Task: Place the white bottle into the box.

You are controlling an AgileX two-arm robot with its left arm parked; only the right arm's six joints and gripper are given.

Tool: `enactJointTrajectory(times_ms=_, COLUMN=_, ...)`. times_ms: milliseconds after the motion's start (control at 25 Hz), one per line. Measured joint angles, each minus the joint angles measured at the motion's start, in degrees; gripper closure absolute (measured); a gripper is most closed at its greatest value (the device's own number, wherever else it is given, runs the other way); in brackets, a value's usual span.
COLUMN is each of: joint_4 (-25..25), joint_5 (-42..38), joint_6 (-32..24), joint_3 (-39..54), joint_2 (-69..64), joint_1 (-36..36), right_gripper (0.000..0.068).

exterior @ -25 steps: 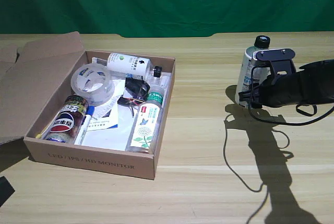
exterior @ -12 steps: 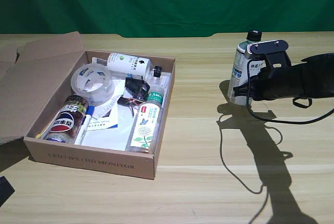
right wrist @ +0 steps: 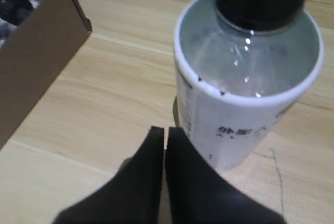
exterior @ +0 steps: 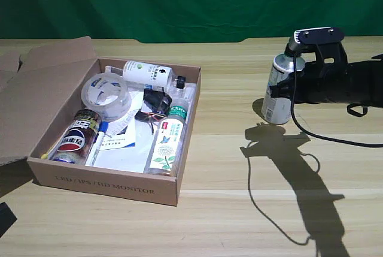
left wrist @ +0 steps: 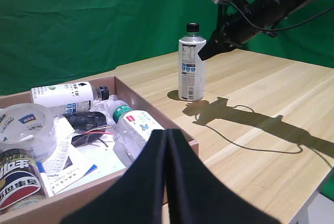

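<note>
One white bottle (exterior: 277, 92) stands upright on the table (exterior: 239, 209), well apart from one box (exterior: 119, 185). The right gripper (right wrist: 164, 132), fingers pressed together, sits beside the bottle.

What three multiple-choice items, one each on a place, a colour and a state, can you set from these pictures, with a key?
1. Where is the white bottle?
A. In the box
B. Upright on the table, to the exterior view's right of the box
C. On a flap

2. Its cap is:
A. Black
B. Green
C. Blue

3. The right gripper is:
A. Open around the bottle
B. Shut on the cap
C. Shut, beside the bottle

Key:
1 B, it stands on bare wood.
2 A, the left wrist view shows it black.
3 C, the fingers meet beside the label.
</note>
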Motion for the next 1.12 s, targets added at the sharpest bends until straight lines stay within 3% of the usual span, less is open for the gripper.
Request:
enactJointTrajectory(times_ms=280, joint_4=1.7, joint_5=-0.3, joint_6=0.8, joint_3=1.1, joint_2=-3.8, joint_1=0.0, right_gripper=0.0671)
enactJointTrajectory(times_ms=400, joint_4=2.0, joint_5=1.4, joint_6=0.8, joint_3=1.1, joint_2=-3.8, joint_1=0.0, right_gripper=0.0596)
enactJointTrajectory(times_ms=560, joint_4=2.2, joint_5=7.0, joint_6=1.0, joint_3=1.1, joint_2=-3.8, joint_1=0.1, right_gripper=0.0339)
enactJointTrajectory(times_ms=640, joint_4=3.8, joint_5=7.3, joint_6=1.1, joint_3=1.1, joint_2=-3.8, joint_1=0.1, right_gripper=0.0157)
enactJointTrajectory(times_ms=720, joint_4=5.7, joint_5=6.2, joint_6=1.1, joint_3=1.1, joint_2=-3.8, joint_1=0.1, right_gripper=0.0045)
enactJointTrajectory(times_ms=800, joint_4=6.8, joint_5=4.6, joint_6=1.1, joint_3=1.1, joint_2=-3.8, joint_1=0.1, right_gripper=0.0008)
enactJointTrajectory(times_ms=1120, joint_4=7.2, joint_5=-1.9, joint_6=1.1, joint_3=1.1, joint_2=-3.8, joint_1=0.1, right_gripper=0.0004)
